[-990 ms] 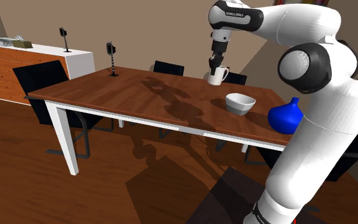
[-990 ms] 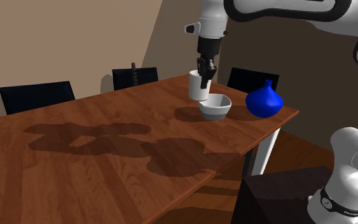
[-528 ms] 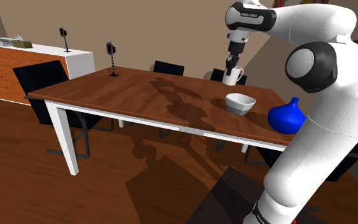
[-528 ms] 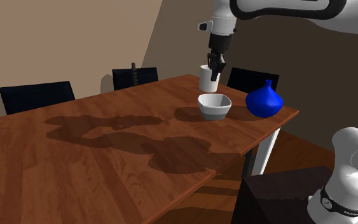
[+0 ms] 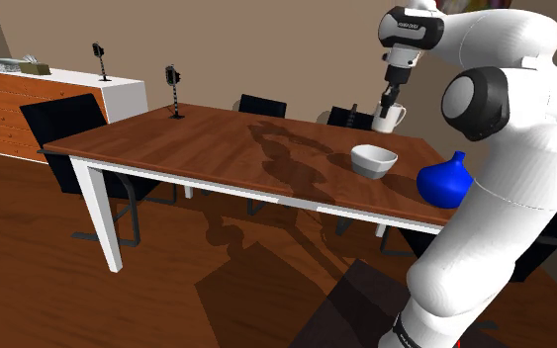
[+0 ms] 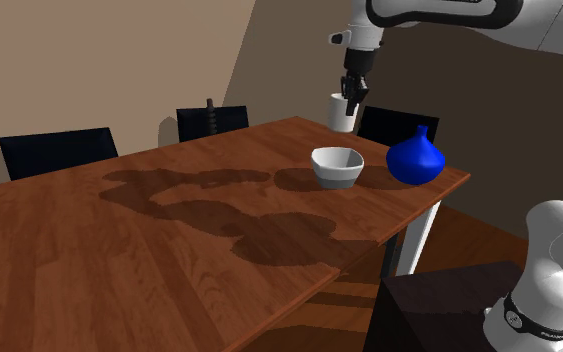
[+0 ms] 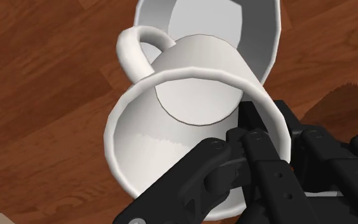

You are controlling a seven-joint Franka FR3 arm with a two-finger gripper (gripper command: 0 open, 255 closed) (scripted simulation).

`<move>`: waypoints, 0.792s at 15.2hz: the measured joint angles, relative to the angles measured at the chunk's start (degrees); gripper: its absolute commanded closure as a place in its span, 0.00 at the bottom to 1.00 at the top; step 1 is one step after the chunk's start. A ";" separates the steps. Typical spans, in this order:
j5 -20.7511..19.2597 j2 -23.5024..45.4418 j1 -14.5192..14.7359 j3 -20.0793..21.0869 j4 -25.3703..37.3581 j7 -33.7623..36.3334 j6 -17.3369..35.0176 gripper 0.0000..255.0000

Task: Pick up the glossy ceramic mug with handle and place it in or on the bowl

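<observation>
Mug (image 5: 389, 118), white and glossy, hanging clear of the table (image 5: 217, 143) in the claw (image 5: 390, 102); in the shoulder view above the bowl (image 5: 373, 160) and a little to that view's right; in the second exterior view again above the bowl (image 6: 337, 167), toward the table's far edge; touching neither bowl nor table.

Claw (image 7: 247, 137) closed on the mug's wall at the rim, one finger inside, one outside, per wrist view; mug (image 7: 190, 127) mouth-on to the camera, handle (image 7: 136, 54) on the side away from the fingers.

Bowl (image 7: 260, 38) white, open, seemingly empty; visible past the mug's base and partly covered by it; roughly in line with the claw, not centred.

Blue vase (image 5: 444, 180) just beside the bowl, on the stand's side.

Step judged: carry; lift done, placing not begun.

Next move, as a guess: centre over the bowl; lower slowly until base meets the bowl's inside; then part the fingers.

Risks: grip on one wall only, so possible swing; curved bowl floor, so possible tipping; vase close by.
</observation>
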 measured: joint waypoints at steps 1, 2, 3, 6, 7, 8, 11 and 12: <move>0.05 0.00 -0.37 -0.39 -0.31 -0.76 0.32 1.00; -0.09 -0.31 -0.44 -0.46 -1.16 -0.95 0.88 1.00; -0.19 -0.55 -0.49 -0.51 -2.10 -1.09 1.61 1.00; -0.66 -1.50 -0.42 -0.41 -5.51 -0.96 4.16 1.00; -0.85 -1.87 -0.36 -0.33 -6.58 -0.81 4.90 1.00; -0.92 -2.03 -0.36 -0.33 -7.51 -0.79 5.69 1.00; -1.39 -2.99 -0.26 -0.15 -10.85 -0.45 8.18 1.00; -1.46 -3.12 -0.25 -0.13 -11.72 -0.38 8.94 1.00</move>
